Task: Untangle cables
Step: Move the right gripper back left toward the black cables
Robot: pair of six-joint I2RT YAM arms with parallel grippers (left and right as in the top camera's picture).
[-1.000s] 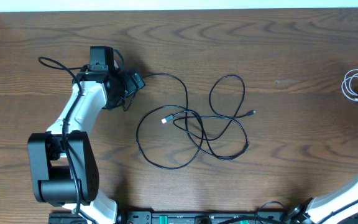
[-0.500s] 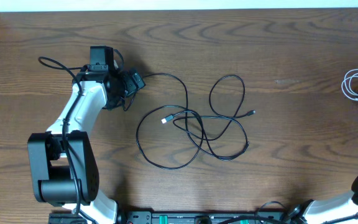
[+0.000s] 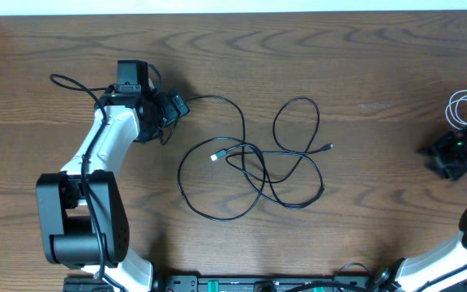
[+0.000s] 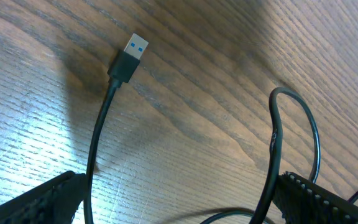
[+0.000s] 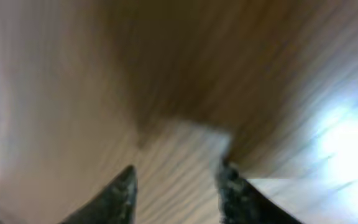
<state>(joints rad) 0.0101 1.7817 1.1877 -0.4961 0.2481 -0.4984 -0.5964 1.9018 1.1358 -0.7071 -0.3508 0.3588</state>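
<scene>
well, the black cords lie in a loose tangle of crossing loops around the middle of the tabletop, a little nearer its left edge than its right. one strand runs up and left out of the tangle to the left hand, which sits low over the wood toward the far left corner. from its wrist you can see that hand is spread wide: its two fingers stand well apart and pinch nothing. between them a black cord lies flat on the wood and ends in a usb plug with a blue tongue, and a second black strand arches up in a loop just beside the other finger. in the tangle, one end with a pale tip points left inside the big loop, and a small dark plug lies at the tangle's right side. the white cord is coiled by itself at the right edge, well apart from the black ones. the right hand hovers just beside that coil, on the robot's side of it. its wrist view is badly blurred, but the two fingertips show a gap with only wood between them, so it is parted and empty.
</scene>
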